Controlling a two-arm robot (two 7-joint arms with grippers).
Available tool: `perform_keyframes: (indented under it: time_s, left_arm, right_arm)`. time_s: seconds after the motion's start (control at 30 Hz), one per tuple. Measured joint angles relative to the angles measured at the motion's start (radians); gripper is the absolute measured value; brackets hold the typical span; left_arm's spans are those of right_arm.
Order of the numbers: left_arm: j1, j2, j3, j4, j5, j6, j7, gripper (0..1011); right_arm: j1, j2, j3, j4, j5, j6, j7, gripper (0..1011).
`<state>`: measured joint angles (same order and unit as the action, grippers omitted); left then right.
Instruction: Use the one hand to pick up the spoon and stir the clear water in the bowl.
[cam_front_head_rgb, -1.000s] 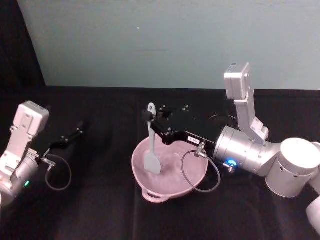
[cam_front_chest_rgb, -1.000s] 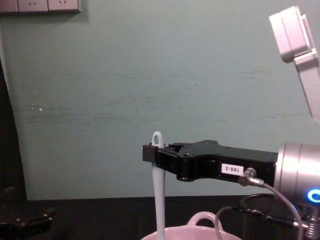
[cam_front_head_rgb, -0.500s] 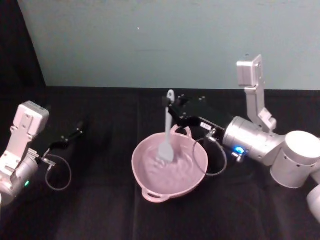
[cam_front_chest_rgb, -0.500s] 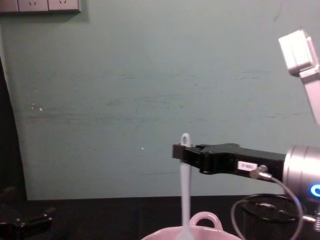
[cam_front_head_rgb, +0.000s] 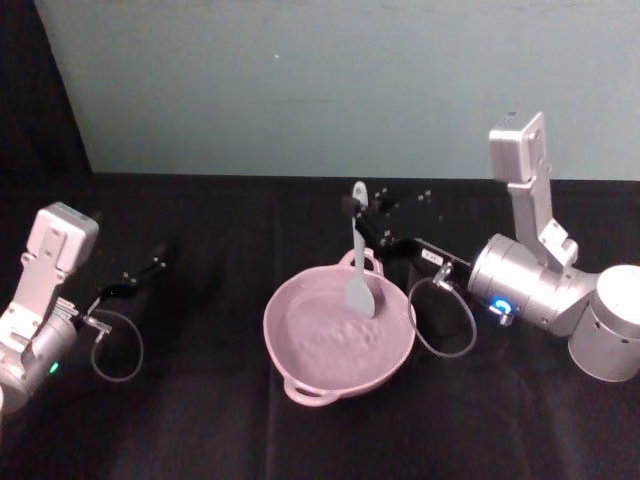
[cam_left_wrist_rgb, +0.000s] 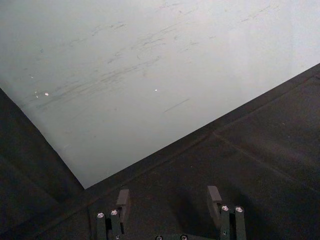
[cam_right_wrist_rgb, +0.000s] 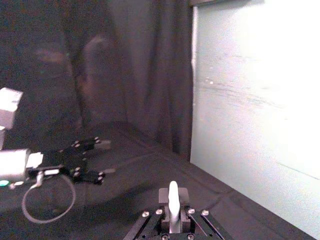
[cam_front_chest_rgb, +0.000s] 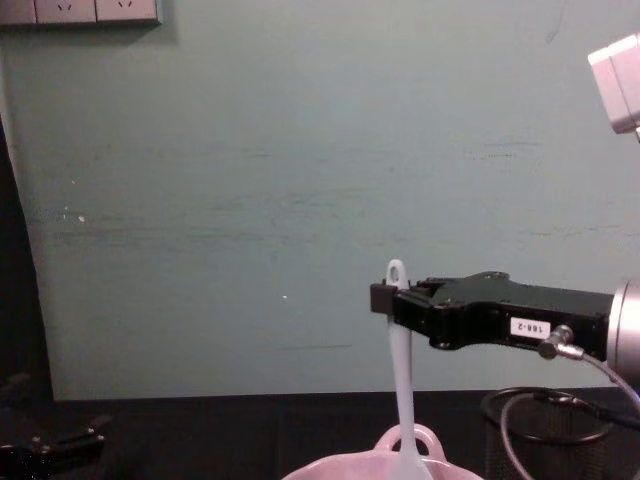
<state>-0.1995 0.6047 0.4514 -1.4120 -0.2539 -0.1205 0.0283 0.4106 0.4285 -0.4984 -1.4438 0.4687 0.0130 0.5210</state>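
R gripper (cam_front_head_rgb: 359, 208), jaws clamped on spoon (cam_front_head_rgb: 358, 265) just under its loop (prob. light, stiff, slick plastic, so grip high), dips paddle in bowl (cam_front_head_rgb: 270, 340) far-right; L gripper (cam_front_head_rgb: 150, 268) idles left, jaws apart.

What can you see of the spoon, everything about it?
The spoon is slim, white and plastic-looking, with a loop hole atop its long handle and a flat paddle scoop. It hangs nearly upright, the right gripper shut on its handle just below the loop, scoop down inside the pink bowl, toward its far right side.
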Motion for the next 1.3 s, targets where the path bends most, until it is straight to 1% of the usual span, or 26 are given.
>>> perform_keyframes:
  time_s: [0.17,0.2,0.33,0.53,0.67,0.83,1.0,1.13,1.3]
  left_arm:
    - [0.000,0.000,0.000,0.000,0.000,0.000,0.000,1005]
    - [0.000,0.000,0.000,0.000,0.000,0.000,0.000,1005]
    - [0.000,0.000,0.000,0.000,0.000,0.000,0.000,1005]
    - [0.000,0.000,0.000,0.000,0.000,0.000,0.000,1005]
    - [0.000,0.000,0.000,0.000,0.000,0.000,0.000,1005]
    - [0.000,0.000,0.000,0.000,0.000,0.000,0.000,1005]
    - [0.000,0.000,0.000,0.000,0.000,0.000,0.000,1005]
    - [0.000,0.000,0.000,0.000,0.000,0.000,0.000,1005]
    - [0.000,0.000,0.000,0.000,0.000,0.000,0.000,1005]
  right_arm:
    - [-0.016,0.014,-0.023,-0.051,-0.034,0.012,0.008,113]
    - [-0.022,0.016,-0.033,-0.068,-0.041,0.015,0.015,113]
    - [-0.034,0.015,-0.054,-0.100,-0.049,0.022,0.032,113]
    - [-0.044,0.002,-0.071,-0.121,-0.041,0.026,0.049,113]
    - [-0.050,-0.002,-0.071,-0.131,-0.031,0.023,0.051,113]
    - [-0.057,-0.001,-0.062,-0.149,-0.017,0.018,0.048,113]
    - [-0.062,0.004,-0.045,-0.171,0.004,0.022,0.037,113]
    - [-0.063,0.014,-0.022,-0.193,0.026,0.033,0.027,113]
    - [-0.048,0.039,0.014,-0.224,0.061,0.060,0.016,113]
